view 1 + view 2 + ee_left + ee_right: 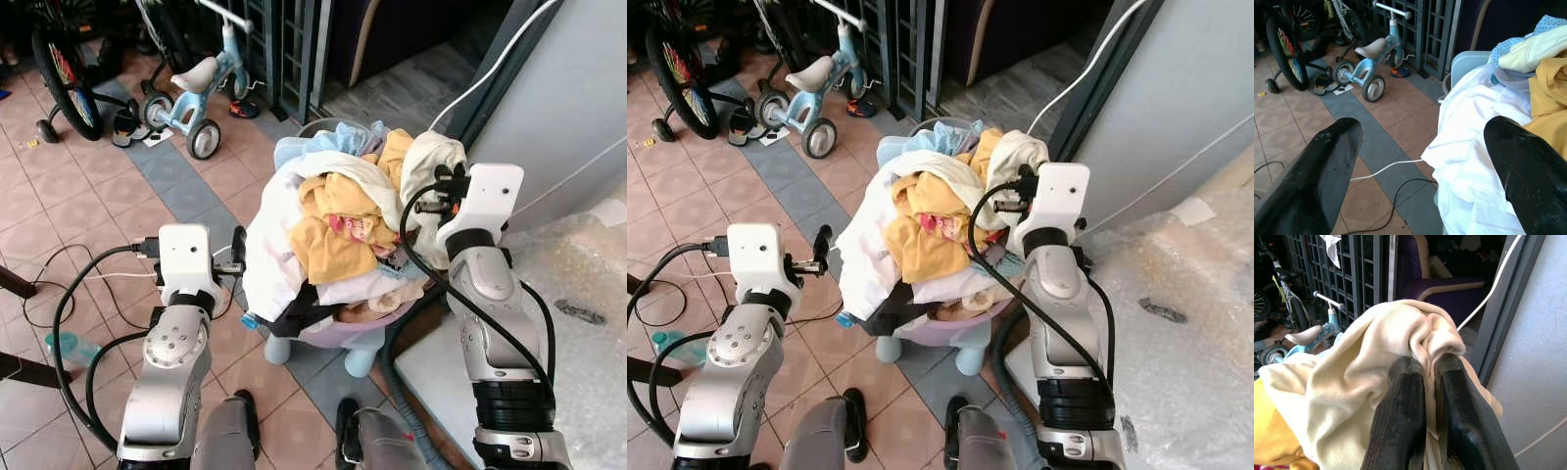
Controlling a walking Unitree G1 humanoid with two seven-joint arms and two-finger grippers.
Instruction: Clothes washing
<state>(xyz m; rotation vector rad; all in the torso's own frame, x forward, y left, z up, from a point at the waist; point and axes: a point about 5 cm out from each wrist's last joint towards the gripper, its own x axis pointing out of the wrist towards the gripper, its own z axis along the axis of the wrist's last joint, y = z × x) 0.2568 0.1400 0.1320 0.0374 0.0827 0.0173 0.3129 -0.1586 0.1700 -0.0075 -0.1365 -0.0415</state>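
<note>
A lavender laundry basket [345, 331] stands on a pale blue stool [359, 358], heaped with white [274, 245], yellow [333, 230] and light blue clothes. A cream garment [1352, 401] lies at the pile's top right. My right gripper [1430, 369] is shut on a fold of that garment, up at the far right side of the heap [438, 196]. At the pile's left side my left gripper [1422, 142] is open, with the hanging white cloth [1469, 147] against its one finger [1525, 166] and bare floor behind the gap.
A blue tricycle [196, 93] and a bicycle wheel [64, 78] stand at the back left before a metal grille [289, 39]. Cables [59, 284] cross the tiled floor. A bubble-wrapped surface [578, 284] and a grey wall are on the right, with a grey hose [402, 397] below.
</note>
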